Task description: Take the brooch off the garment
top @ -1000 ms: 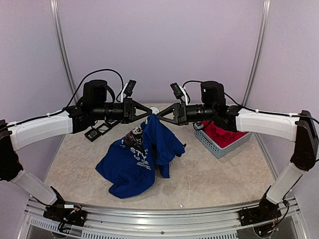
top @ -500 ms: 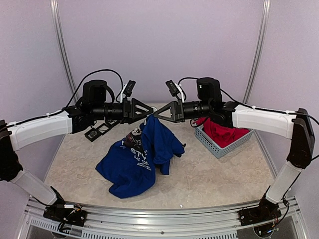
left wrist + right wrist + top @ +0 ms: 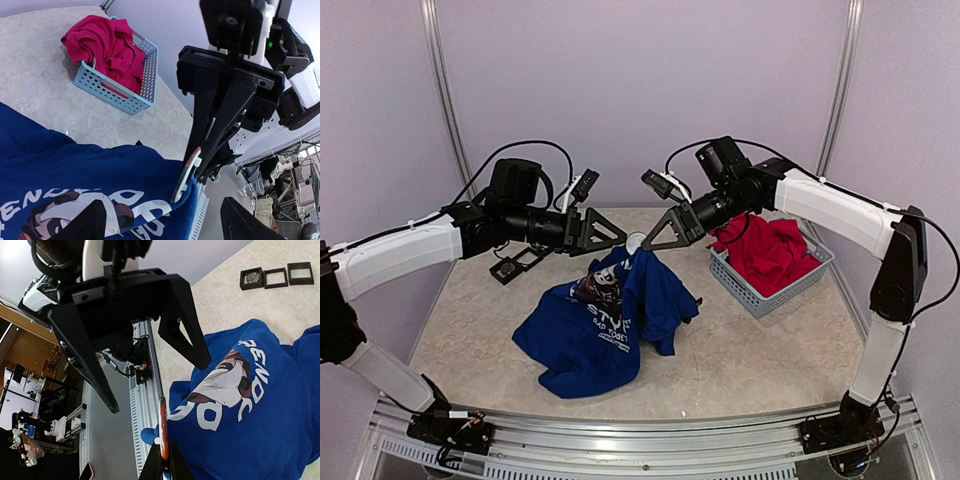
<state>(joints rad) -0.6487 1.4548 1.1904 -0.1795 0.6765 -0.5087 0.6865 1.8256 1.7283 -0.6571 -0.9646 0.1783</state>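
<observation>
The left fingers [image 3: 610, 237], which were pinched on a raised fold of the blue T-shirt [image 3: 595, 335], now stand wide apart with nothing between them. The right fingers [image 3: 655, 238] are now clamped on the brooch [image 3: 186, 172], a thin disc seen edge-on with a red rim. With the left hold gone, the T-shirt still hangs raised above the bench [image 3: 740, 350], and its top fold reaches just under the right fingers. Blue cloth still lies against the brooch's lower edge, so I cannot tell whether the pin is free. My guess is that the pull-away is only starting.

The 2 arms reach inward from either side, tips facing each other and close together above the T-shirt. The right arm has turned, its wrist now tilted down toward the fold. The left arm is held almost level, its open fingers just beside the brooch.
</observation>
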